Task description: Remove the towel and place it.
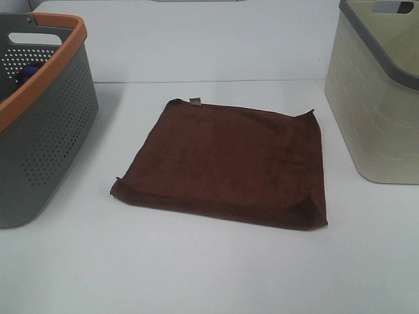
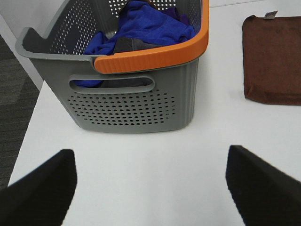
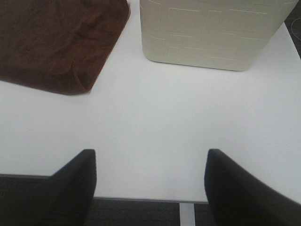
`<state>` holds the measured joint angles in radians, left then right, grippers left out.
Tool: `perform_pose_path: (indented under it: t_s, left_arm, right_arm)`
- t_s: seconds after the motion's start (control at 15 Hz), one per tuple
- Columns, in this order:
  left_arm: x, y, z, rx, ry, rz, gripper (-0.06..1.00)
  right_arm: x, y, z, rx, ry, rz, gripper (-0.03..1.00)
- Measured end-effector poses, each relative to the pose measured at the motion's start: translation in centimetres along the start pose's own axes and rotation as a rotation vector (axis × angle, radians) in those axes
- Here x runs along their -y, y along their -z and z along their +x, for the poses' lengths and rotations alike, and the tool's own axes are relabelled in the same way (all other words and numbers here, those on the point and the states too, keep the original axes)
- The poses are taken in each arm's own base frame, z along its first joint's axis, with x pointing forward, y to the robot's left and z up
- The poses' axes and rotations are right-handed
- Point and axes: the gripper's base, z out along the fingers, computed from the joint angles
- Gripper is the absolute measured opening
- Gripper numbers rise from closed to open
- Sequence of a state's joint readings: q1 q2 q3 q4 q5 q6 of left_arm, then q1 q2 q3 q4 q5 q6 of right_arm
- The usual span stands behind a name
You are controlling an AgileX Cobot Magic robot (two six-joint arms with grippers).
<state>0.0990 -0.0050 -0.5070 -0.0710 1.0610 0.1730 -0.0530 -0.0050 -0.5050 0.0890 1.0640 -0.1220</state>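
Both grippers – left (image 2: 150,188), right (image 3: 148,186) – are seen spread wide, nothing held, low over bare table (image 1: 209,275). Towel (image 1: 226,163) lies flat between grey basket (image 1: 46,131) and cream basket (image 1: 373,111). Risk: only one layer could be pinched at an edge – towel would drag or unfold.

Towel (image 1: 229,163): dark brown, plain, small light tag (image 1: 194,101). Left basket (image 1: 46,137): grey, dotted with holes, orange rim; blue cloth (image 2: 141,26) inside. Right basket (image 1: 373,111): cream, faint brick-like lines, grey rim. Table (image 1: 209,275): white. Gripper fingers (image 2: 42,193): black.
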Motion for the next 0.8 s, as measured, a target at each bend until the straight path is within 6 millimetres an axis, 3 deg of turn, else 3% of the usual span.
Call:
perform_pose_path:
  t_s: [0.8]
  left_arm:
    - [-0.2,0.0,-0.06,0.006,-0.015,-0.022,0.81]
  right_arm:
    - [0.0,0.0,-0.02,0.002,-0.001,0.0,0.67]
